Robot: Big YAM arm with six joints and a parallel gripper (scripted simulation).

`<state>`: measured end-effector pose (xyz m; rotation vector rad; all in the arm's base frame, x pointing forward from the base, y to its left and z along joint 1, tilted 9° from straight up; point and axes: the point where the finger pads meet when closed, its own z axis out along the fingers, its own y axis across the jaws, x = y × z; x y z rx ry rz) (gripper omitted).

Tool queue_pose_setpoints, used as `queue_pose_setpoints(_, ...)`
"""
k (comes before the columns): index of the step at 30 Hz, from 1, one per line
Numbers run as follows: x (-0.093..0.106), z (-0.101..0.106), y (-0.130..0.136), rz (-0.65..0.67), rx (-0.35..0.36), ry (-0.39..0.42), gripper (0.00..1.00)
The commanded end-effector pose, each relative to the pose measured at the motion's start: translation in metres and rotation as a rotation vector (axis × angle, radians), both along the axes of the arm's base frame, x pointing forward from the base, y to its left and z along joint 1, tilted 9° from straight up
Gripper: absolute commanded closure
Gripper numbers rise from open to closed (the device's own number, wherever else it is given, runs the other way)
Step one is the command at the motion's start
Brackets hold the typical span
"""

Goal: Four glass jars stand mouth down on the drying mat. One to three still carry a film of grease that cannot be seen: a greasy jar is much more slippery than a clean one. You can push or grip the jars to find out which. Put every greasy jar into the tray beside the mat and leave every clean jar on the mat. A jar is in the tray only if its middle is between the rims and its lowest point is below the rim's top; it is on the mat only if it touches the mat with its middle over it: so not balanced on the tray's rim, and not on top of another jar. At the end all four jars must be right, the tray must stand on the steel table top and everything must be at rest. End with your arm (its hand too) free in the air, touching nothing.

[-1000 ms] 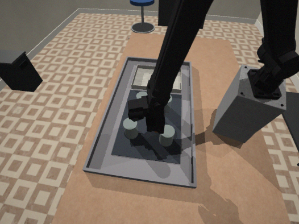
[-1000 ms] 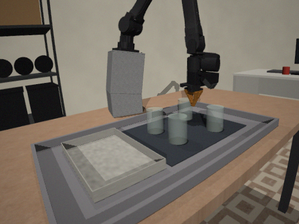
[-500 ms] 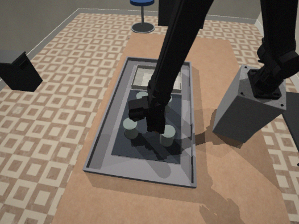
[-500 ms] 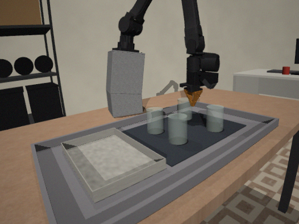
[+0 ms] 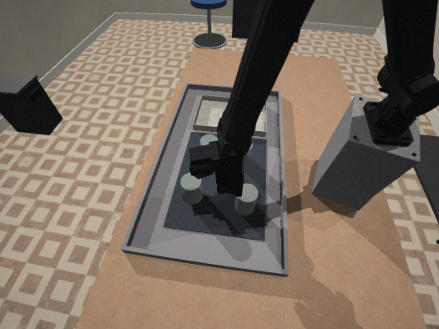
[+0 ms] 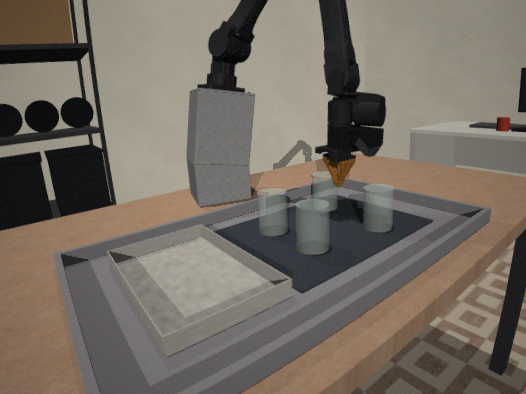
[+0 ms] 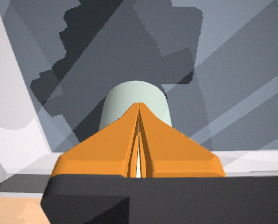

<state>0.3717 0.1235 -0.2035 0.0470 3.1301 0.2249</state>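
Top view, 12 toward picture top | gripper (image 5: pixel 234 193) (image 6: pixel 339 185) (image 7: pixel 138 111): closed, gripping nothing, near 5 o'clock jar (image 5: pixel 246 199) (image 6: pixel 324 192); contact unclear | other jars: 11 (image 5: pixel 209 139) (image 6: pixel 313 228), 1 (image 5: pixel 250 146) (image 6: pixel 273 213), 8 (image 5: pixel 191 189) (image 6: pixel 378 209) | all four upright on mat (image 5: pixel 213 223) (image 6: pixel 345 257) | tray (image 5: pixel 200 129) (image 6: pixel 230 323): beyond mat, 12 o'clock

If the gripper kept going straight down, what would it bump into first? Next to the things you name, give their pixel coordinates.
Probably the mat (image 5: pixel 179 219) (image 6: pixel 300 272) (image 7: pixel 230 110). The gripper (image 5: pixel 230 190) (image 6: pixel 339 186) (image 7: pixel 138 111) points down very near a jar (image 5: pixel 246 204) (image 6: pixel 321 192) (image 7: pixel 135 92), though, and might touch that first; the depth is unclear.
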Motion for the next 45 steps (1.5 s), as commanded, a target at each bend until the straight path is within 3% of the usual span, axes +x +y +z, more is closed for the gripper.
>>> queue_pose_setpoints(1,0.011,0.013,0.008,0.002,0.008,-0.042,1.0)
queue_pose_setpoints(13,0.013,0.013,0.008,0.002,0.008,-0.042,1.0)
queue_pose_setpoints(23,0.037,0.014,0.007,0.002,0.008,-0.042,1.0)
queue_pose_setpoints(45,0.037,0.014,0.007,0.002,0.008,-0.042,1.0)
